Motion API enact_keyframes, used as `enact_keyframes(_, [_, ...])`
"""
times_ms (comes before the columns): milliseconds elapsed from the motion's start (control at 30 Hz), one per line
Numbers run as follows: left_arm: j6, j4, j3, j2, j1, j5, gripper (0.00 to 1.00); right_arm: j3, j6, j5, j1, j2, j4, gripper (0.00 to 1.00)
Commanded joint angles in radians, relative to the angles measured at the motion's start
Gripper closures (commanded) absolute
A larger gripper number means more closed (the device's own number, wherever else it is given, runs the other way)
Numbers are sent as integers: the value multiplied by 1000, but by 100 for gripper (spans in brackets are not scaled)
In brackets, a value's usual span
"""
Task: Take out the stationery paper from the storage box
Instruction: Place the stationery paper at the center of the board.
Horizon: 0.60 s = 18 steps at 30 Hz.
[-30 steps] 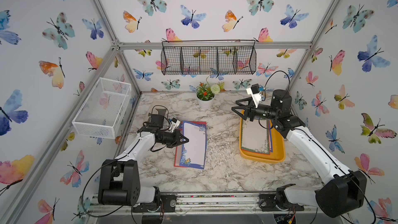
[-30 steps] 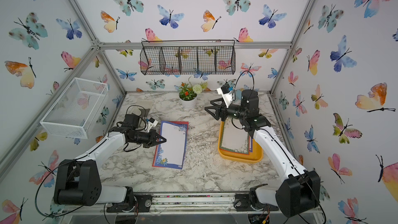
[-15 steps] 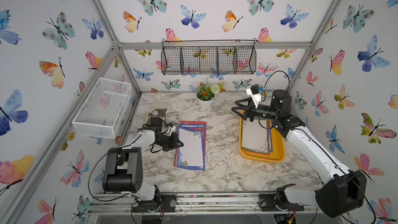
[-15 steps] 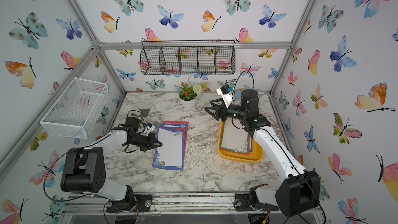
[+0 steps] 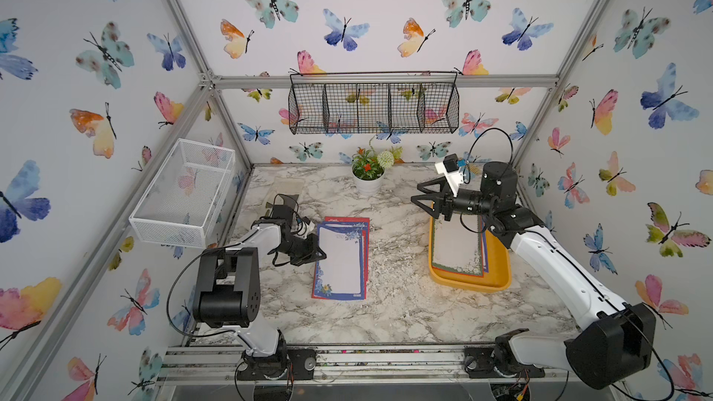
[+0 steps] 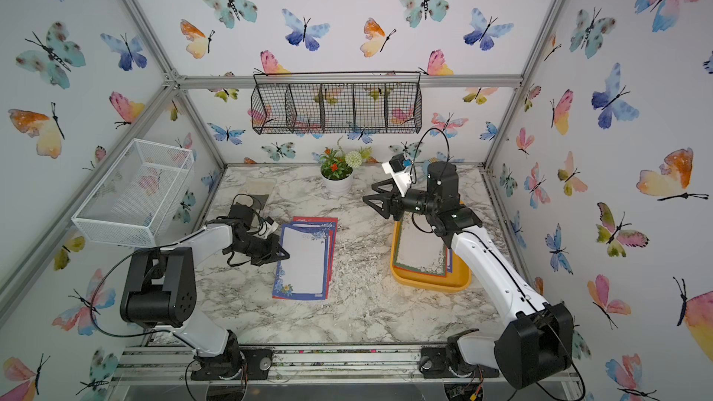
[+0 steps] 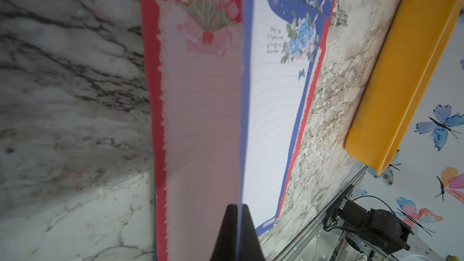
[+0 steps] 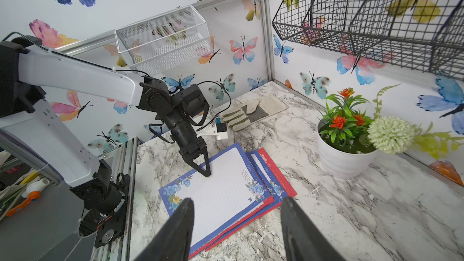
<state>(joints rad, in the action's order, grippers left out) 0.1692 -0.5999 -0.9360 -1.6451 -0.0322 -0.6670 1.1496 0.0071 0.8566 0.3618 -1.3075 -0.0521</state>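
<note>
Two piles: stationery sheets (image 5: pixel 341 264) out on desk (image 5: pixel 397 302); more in storage box (image 5: pixel 470 285), green-border sheet (image 5: pixel 455 244) topmost. L claw (image 5: pixel 322 254) pinches blue-border sheet (image 7: pixel 273 111) edge, low, prob to lay it flat on pile. R claw (image 5: pixel 416 194) spread, empty, over box far end, prob ready for next pick.

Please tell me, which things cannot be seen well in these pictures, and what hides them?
1. Number of stationery paper sheets in the storage box: both top views; they overlap, and the right arm covers the far end.
2. Box interior: left wrist view shows only the outer wall; right wrist view misses it.
3. Script on the blue-bordered sheet: left wrist view, too small.
</note>
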Motion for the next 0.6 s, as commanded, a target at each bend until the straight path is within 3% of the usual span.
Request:
enact_keyframes(0, [-29,-28,-12,-28,3,-2,95,2,-24,-8,9,-8,-33,42])
enact_keyframes(567, [-56,-61,-18,-60,-42,67,95,-4,-45,-29,22,-7,-45,43])
